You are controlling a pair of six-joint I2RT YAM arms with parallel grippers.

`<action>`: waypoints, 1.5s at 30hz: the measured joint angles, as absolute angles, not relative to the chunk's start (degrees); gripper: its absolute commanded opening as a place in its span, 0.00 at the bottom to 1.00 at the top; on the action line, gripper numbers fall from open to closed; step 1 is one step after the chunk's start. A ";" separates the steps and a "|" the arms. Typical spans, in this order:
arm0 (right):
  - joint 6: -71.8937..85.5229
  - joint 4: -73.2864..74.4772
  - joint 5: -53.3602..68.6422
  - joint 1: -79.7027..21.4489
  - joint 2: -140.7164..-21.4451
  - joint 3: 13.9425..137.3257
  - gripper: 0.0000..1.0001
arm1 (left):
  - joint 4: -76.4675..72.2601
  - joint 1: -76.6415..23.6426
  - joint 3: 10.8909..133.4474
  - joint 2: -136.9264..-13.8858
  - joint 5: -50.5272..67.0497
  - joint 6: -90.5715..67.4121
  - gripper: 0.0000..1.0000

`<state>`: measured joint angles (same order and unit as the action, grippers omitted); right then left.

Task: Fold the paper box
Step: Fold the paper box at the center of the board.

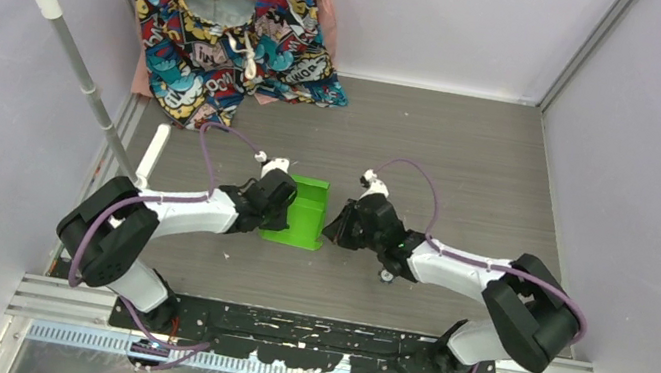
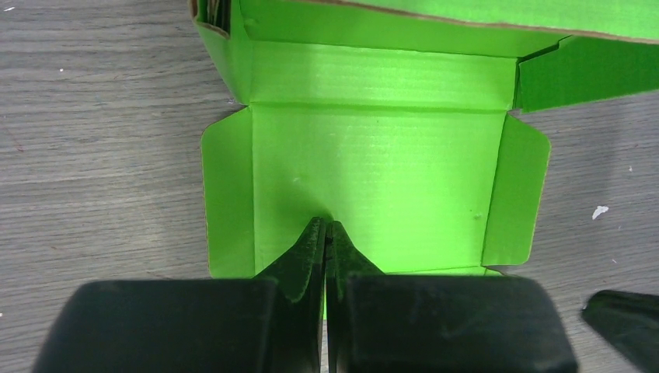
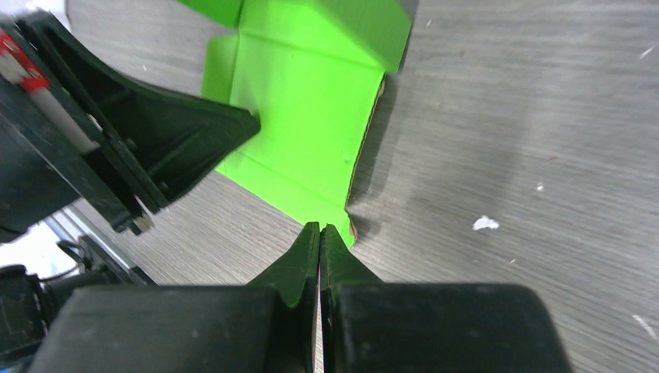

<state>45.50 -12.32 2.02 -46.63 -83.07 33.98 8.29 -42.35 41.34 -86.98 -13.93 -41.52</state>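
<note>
The paper box (image 1: 304, 211), bright lime-green card and partly formed, lies on the table between my two arms. In the left wrist view its lid panel (image 2: 373, 171) lies flat with a small flap on either side, and the box walls (image 2: 388, 70) rise beyond it. My left gripper (image 2: 326, 225) is shut with nothing between its fingers, its tips resting on the lid panel near its near edge. My right gripper (image 3: 319, 228) is also shut and empty. Its tips sit at the near corner of the paper box (image 3: 303, 116), opposite the left gripper (image 3: 155, 148).
A colourful patterned garment (image 1: 230, 38) hangs on a pink hanger at the back left, beside a white pole (image 1: 82, 69). Small white scraps (image 3: 486, 224) lie on the grey wood-grain table right of the box. Walls close in on both sides.
</note>
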 measured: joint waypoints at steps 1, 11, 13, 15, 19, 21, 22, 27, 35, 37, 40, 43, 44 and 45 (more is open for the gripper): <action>45.52 -12.21 1.89 -46.11 -82.15 33.80 0.01 | 8.29 -42.39 41.34 -87.00 -13.98 -41.52 0.00; 46.76 -12.88 1.41 -42.87 -83.35 33.74 0.01 | 7.31 -43.77 43.11 -89.25 -15.00 -41.78 0.00; 46.92 -13.08 1.43 -42.72 -84.73 33.74 0.01 | 7.07 -43.92 43.33 -89.47 -15.07 -41.80 0.00; 47.00 -13.47 1.58 -42.59 -86.02 33.74 0.01 | 7.07 -43.97 43.38 -89.54 -15.09 -41.80 0.00; 47.20 -14.37 1.67 -42.35 -87.68 33.74 0.01 | 7.07 -44.05 43.38 -89.56 -15.25 -41.80 0.00; 47.20 -14.96 1.78 -42.24 -88.09 33.74 0.01 | 7.07 -44.10 43.42 -89.62 -15.29 -41.80 0.00; 47.20 -15.07 1.83 -42.24 -88.16 33.74 0.01 | 7.07 -44.12 43.48 -89.69 -15.31 -41.80 0.00; 47.18 -15.38 1.83 -41.95 -88.18 33.74 0.01 | 7.07 -44.25 43.92 -90.06 -15.35 -41.85 0.00; 47.18 -16.34 2.70 -41.17 -89.91 34.81 0.01 | 7.11 -44.51 44.10 -90.32 -16.01 -41.82 0.00; 47.18 -16.82 2.74 -41.08 -90.37 35.18 0.01 | 7.11 -44.51 44.14 -90.37 -16.14 -41.82 0.00; 47.18 -17.12 2.85 -41.06 -90.43 35.24 0.01 | 7.14 -44.56 44.21 -90.43 -16.32 -41.82 0.00; 47.18 -17.15 2.87 -40.66 -90.43 35.24 0.01 | 7.25 -44.58 44.36 -90.54 -16.34 -41.82 0.00; 47.18 -17.15 2.87 -40.47 -90.43 35.24 0.01 | 7.27 -44.58 44.42 -90.61 -16.34 -41.82 0.00; 47.16 -17.15 2.87 -40.25 -90.41 35.24 0.01 | 7.27 -44.60 44.51 -90.70 -16.34 -41.82 0.00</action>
<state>47.16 -17.15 2.87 -40.25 -90.41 35.24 7.27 -44.60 44.51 -90.70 -16.34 -41.82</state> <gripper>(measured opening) 0.054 0.006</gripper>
